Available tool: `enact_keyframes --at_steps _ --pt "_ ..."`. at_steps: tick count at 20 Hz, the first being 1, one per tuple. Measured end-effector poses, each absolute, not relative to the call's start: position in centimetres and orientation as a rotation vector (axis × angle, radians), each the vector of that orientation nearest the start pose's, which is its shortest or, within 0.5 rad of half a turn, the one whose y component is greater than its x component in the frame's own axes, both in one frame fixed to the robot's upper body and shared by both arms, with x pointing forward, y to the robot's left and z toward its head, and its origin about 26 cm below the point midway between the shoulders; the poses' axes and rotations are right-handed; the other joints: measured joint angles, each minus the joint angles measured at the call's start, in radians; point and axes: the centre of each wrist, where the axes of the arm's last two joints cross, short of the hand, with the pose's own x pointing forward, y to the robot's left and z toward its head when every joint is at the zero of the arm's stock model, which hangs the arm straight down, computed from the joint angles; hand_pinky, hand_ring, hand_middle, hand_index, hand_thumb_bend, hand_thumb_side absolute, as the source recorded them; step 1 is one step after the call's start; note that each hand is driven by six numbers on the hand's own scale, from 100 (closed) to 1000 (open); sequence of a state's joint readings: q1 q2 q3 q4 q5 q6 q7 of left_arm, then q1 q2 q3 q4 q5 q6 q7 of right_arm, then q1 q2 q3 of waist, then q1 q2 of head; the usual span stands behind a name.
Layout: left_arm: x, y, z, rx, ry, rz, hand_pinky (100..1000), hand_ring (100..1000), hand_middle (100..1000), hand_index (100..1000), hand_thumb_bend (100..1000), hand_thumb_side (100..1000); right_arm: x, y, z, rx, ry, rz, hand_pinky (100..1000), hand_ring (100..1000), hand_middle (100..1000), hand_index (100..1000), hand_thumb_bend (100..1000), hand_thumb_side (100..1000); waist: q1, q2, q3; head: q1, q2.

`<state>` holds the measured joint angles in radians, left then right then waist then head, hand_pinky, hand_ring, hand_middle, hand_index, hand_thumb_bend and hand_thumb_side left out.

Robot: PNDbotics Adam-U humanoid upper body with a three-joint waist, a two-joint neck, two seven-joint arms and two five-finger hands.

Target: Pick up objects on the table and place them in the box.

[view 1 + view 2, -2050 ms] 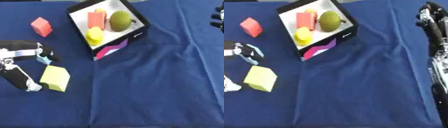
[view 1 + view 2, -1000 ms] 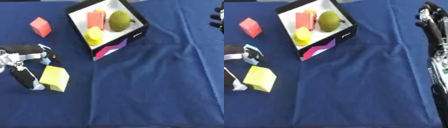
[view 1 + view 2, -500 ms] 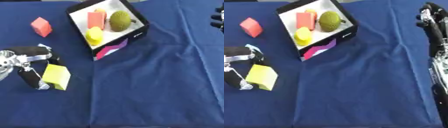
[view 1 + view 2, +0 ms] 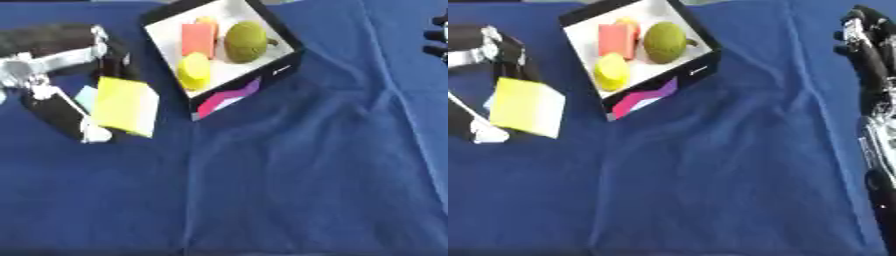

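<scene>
My left hand (image 4: 54, 95) holds a yellow block (image 4: 122, 106) pinched between thumb and fingers, raised off the blue cloth just left of the box. The box (image 4: 282, 69) is black outside and white inside, and stands tilted at the top centre. In it lie a red block (image 4: 198, 39), a green round fruit (image 4: 245, 41), a yellow round piece (image 4: 194, 70) and something orange at the back. My right hand (image 4: 866, 44) rests open at the right edge, far from the box. The red block from the earlier frames is hidden behind my left arm.
A blue cloth (image 4: 289, 170) covers the whole table, with creases running down from the box. My right forearm (image 4: 878, 150) lies along the right edge.
My left hand closed on the yellow block, lifted it off the cloth and carried it up toward the box. My arm now covers the red block. The right hand has not moved.
</scene>
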<state>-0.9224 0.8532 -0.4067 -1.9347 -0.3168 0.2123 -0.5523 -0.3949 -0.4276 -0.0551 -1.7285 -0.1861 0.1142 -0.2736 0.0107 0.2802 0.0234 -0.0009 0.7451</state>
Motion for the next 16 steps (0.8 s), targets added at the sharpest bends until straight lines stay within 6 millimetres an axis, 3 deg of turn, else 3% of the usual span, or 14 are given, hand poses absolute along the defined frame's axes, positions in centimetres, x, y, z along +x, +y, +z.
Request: enact_keyframes --at_steps 3,5,10,12,13,15,16 --pt "33.7 17.8 36.3 0.697 -1.861 -1.682 546 487 466 620 392 100 34.6 -30.5 18.7 -0.310 -2.025 -0.020 779 779 756 851 100 571 0.000 0.000 -0.004 0.006 0.001" --pt "36.7 16.2 35.8 0.677 -1.856 -1.628 554 496 477 627 459 100 34.6 -30.5 18.7 -0.310 -2.025 -0.021 779 779 756 851 100 574 0.000 0.000 -0.007 0.009 0.001" --pt "43.2 13.0 31.5 0.751 -1.769 -1.576 577 523 504 657 433 100 34.7 -30.2 18.7 -0.297 -2.027 -0.027 779 779 756 851 100 573 0.000 0.000 -0.024 0.018 0.000" --pt "44.7 12.3 29.6 0.767 -1.743 -1.581 613 565 545 685 420 100 34.8 -30.0 18.7 -0.288 -2.030 -0.026 780 779 756 851 100 573 -0.001 0.000 -0.028 0.021 0.000" --pt "45.3 12.2 28.8 0.770 -1.733 -1.585 729 712 679 774 367 100 34.8 -29.9 18.7 -0.282 -2.029 -0.023 779 779 756 851 100 572 -0.001 0.000 -0.030 0.022 0.000" --pt "46.0 12.1 27.8 0.775 -1.720 -1.593 777 762 730 804 338 100 34.9 -29.8 18.8 -0.278 -2.032 -0.022 779 779 756 851 100 572 -0.001 0.000 -0.031 0.026 0.000" --pt "46.3 12.1 27.6 0.779 -1.718 -1.594 841 819 775 834 304 210 34.9 -29.8 18.8 -0.277 -2.034 -0.021 780 779 756 851 100 574 -0.001 0.000 -0.031 0.027 0.000"
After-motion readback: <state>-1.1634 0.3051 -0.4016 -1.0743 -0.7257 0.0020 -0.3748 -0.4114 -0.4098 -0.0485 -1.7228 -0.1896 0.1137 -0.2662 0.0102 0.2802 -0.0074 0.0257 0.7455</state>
